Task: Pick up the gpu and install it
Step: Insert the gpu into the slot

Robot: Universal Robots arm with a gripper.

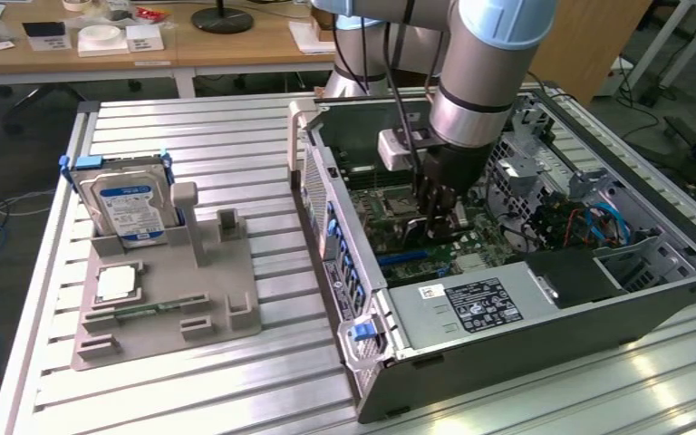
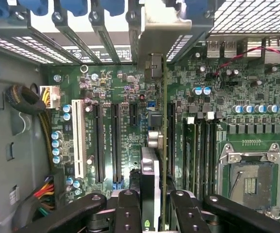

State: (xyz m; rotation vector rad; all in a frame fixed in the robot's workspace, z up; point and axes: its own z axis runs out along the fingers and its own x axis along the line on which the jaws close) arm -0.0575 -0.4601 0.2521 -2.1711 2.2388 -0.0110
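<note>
Inside case (image 1: 638, 299) | end effector (image 2: 152, 204) grips gpu (image 2: 149, 179) edge-on | lower edge hidden

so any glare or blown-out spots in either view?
Exterior view: bright window glare streaks the aluminium table at the lower corner on that view's right. Wrist view: the gaps between the case's slot brackets are washed out white, while the motherboard is evenly lit and the gripper, closed on the gpu, sits dark.

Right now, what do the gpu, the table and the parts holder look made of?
gpu: green circuit board, matte, edge-on, with a black shroud, likely plastic. Table: ribbed silver metal, probably aluminium, showing glare. Parts holder: matte grey-beige, blocky, seemingly plastic.
</note>
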